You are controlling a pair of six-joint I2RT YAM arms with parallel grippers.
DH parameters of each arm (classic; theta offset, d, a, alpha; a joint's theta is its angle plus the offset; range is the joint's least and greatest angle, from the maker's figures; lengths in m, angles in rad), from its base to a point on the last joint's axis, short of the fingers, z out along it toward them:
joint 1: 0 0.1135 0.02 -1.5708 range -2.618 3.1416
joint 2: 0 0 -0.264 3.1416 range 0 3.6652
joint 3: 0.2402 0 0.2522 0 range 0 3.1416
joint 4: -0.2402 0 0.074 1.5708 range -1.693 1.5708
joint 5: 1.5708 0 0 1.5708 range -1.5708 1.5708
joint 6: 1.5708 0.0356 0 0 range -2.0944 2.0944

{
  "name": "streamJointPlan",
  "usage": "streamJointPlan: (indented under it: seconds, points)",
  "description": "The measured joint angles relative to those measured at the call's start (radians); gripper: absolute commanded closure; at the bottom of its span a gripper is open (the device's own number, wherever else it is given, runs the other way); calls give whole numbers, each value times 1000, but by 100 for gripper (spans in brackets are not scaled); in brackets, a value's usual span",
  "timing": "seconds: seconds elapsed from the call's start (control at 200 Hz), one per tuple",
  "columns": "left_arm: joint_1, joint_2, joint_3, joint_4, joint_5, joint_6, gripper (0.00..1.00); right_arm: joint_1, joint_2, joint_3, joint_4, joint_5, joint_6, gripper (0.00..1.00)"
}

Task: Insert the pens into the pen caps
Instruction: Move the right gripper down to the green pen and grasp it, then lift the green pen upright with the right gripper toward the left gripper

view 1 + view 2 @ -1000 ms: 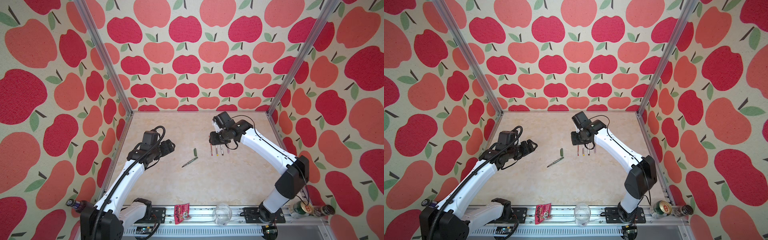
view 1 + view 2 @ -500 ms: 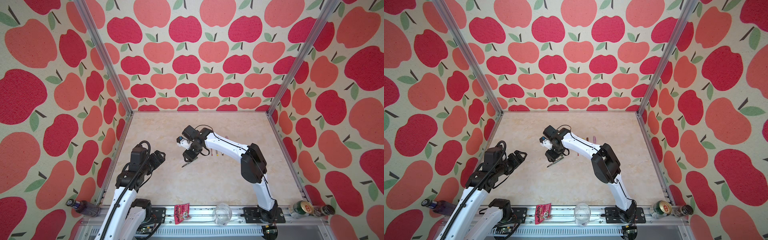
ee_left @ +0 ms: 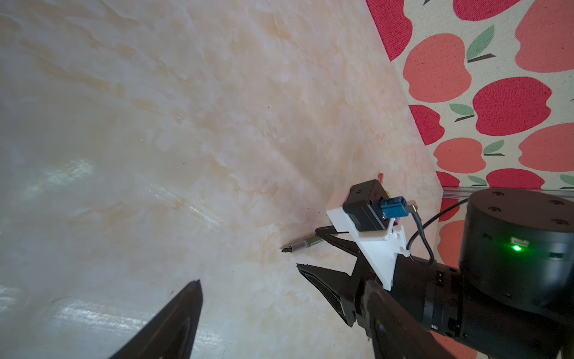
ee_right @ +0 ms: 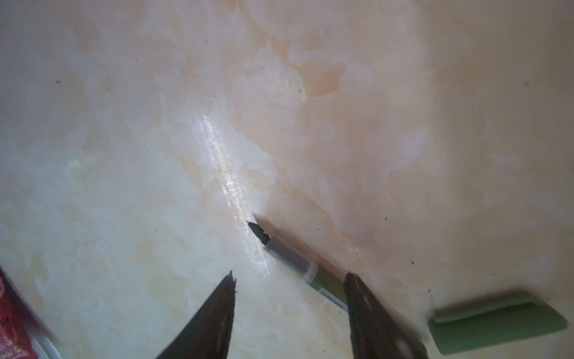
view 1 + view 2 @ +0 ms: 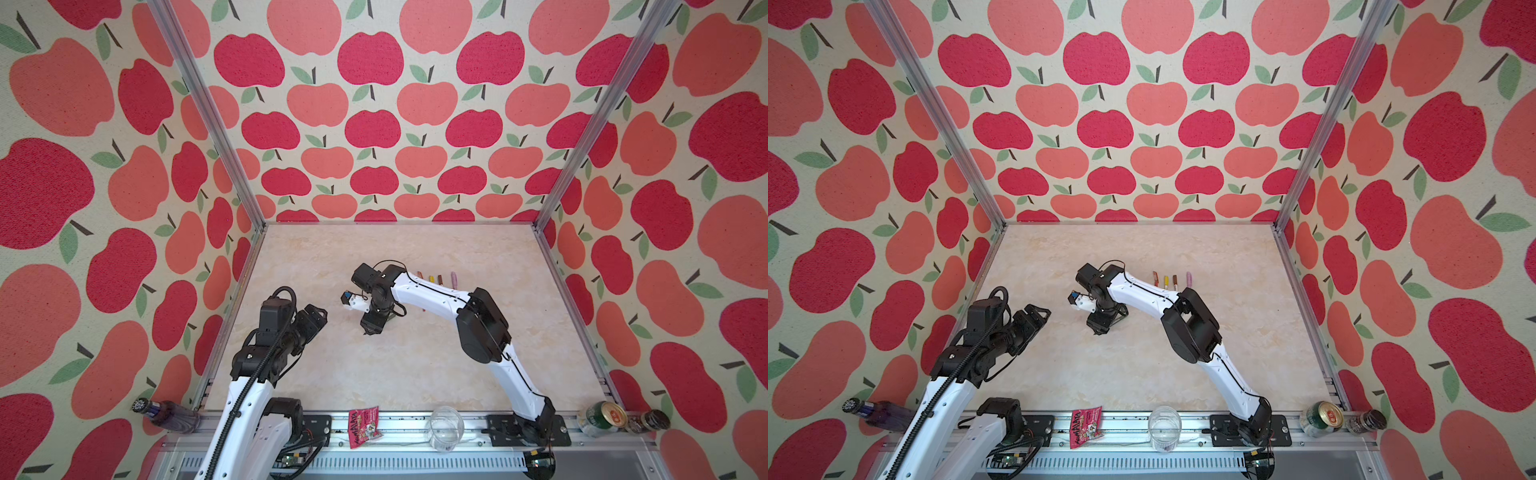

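Pickup stage, I judge: my right tool [image 4: 290,275] hangs open over the uncapped green pen [image 4: 292,258] on the counter [image 4: 155,124], green cap [image 4: 497,323] near; next, close on the barrel; my left tool [image 5: 316,312] open, apart.

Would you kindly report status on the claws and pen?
Left claw open, empty. Right claw open over uncapped green pen. Green cap lying nearby. Nothing blocking.

Odds and Ends at the Near Edge

A red snack packet [image 5: 365,426], a clear cup [image 5: 446,428], a green can [image 5: 602,419] and a dark jar [image 5: 648,422] sit along the metal rail [image 5: 405,432] fronting the marbled bench [image 5: 415,374]; a bottle [image 5: 166,415] lies at the left corner, under apple-print walls [image 5: 370,124].
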State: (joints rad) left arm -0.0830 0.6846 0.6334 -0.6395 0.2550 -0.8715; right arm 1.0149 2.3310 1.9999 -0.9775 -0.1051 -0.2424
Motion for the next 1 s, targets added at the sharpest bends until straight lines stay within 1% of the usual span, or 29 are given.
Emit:
streamJointPlan:
  seconds: [0.205, 0.535, 0.755, 0.856, 0.996]
  points:
    - [10, 5, -1, 3, 18, -3, 16, 0, 30, 5, -24, 42, -23, 48]
    - [16, 23, -1, 14, 27, -3, 15, 0, 35, 5, -34, 68, -19, 75]
    - [16, 23, -1, 16, 27, -3, 15, 0, 36, 5, -34, 67, 0, 88]
    - [16, 23, -1, 18, 27, -3, 15, 0, 36, 5, -34, 63, 11, 91]
    - [18, 23, -1, 23, 27, 2, 15, -3, 36, 5, -29, 39, 50, 91]
